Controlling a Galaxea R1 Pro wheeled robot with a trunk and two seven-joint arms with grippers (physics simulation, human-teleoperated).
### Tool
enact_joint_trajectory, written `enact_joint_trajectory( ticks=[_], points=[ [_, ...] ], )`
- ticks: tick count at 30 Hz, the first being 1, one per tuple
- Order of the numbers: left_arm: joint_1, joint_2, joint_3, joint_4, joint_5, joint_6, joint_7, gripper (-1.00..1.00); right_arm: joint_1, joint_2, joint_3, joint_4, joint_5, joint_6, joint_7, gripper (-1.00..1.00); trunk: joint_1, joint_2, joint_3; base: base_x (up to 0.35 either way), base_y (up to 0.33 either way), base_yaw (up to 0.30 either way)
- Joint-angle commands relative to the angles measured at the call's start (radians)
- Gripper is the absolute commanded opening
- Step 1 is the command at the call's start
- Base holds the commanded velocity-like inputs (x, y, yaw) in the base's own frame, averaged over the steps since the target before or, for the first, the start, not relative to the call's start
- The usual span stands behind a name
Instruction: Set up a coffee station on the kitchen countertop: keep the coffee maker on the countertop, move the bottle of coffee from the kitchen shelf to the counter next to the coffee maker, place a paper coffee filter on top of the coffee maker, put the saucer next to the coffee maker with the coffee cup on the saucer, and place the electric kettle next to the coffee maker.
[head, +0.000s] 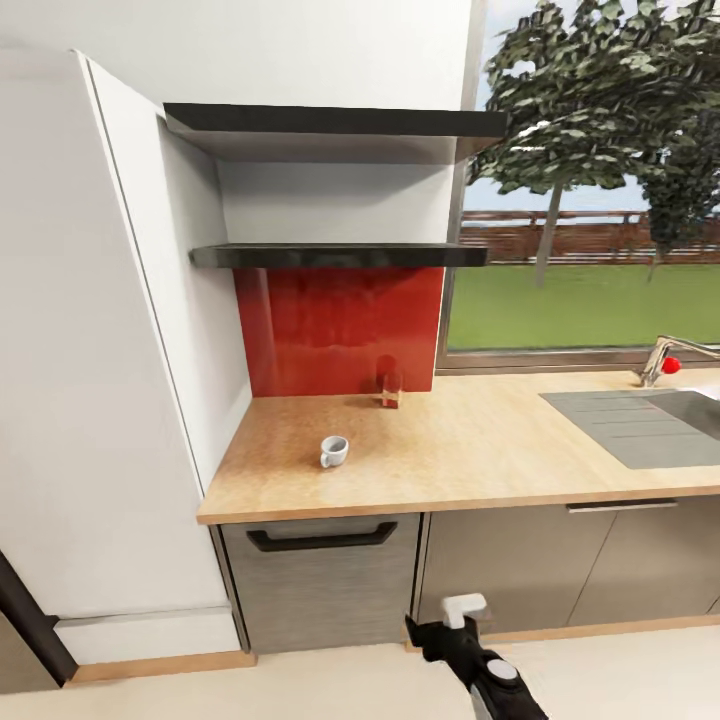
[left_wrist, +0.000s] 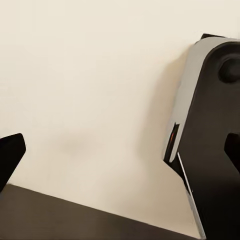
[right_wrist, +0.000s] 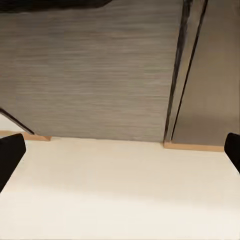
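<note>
The coffee cup, small and white with a side handle, stands alone on the kitchen countertop near its left end. My right arm hangs low in front of the grey cabinets, well below and to the right of the cup. In the right wrist view my right gripper is open, its black fingertips wide apart over the cream floor. My left gripper is open too, with the floor and part of my own body in front of it.
Two black shelves hang above a red backsplash. A small clear glass with a red top stands at the backsplash. A grey sink and faucet lie right. A tall white unit bounds the counter's left end.
</note>
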Motion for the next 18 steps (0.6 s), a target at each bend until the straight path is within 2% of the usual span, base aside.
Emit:
enact_joint_trajectory(
  ticks=[1, 2, 6, 10, 12, 18],
  points=[
    [0.0, 0.003, -0.008, 0.002, 0.008, -0.004, 0.002, 1.0, 0.0, 0.014, -0.001, -0.053, 0.004, 0.008, 0.002, 1.0, 0.0, -0.001, -0.001, 0.0, 0.0, 0.0],
    [0.0, 0.008, -0.008, 0.002, 0.009, -0.003, 0.003, 1.0, 0.0, 0.04, 0.0, -0.144, 0.004, 0.014, 0.002, 1.0, 0.0, -0.001, -0.001, 0.0, 0.0, 0.0],
    [0.0, 0.013, -0.008, 0.003, 0.008, -0.003, 0.002, 1.0, 0.0, 0.084, 0.003, -0.261, 0.004, 0.033, 0.001, 1.0, 0.0, -0.001, -0.001, 0.0, 0.0, 0.0],
    [0.0, 0.012, -0.011, 0.001, 0.004, -0.004, 0.001, 1.0, 0.0, 0.088, 0.022, -0.373, 0.003, 0.079, 0.002, 1.0, 0.0, -0.001, -0.001, 0.0, 0.0, 0.0],
    [-0.001, 0.014, -0.011, 0.001, 0.003, -0.005, 0.001, 1.0, 0.0, 0.088, 0.05, -0.444, 0.003, 0.087, 0.001, 1.0, 0.0, -0.001, -0.001, 0.0, 0.0, 0.0],
    [-0.002, 0.015, -0.011, 0.0, 0.003, -0.005, 0.001, 1.0, 0.0, 0.088, 0.098, -0.552, 0.002, 0.124, 0.001, 1.0, 0.0, -0.001, -0.001, 0.0, 0.0, 0.0]
  ],
)
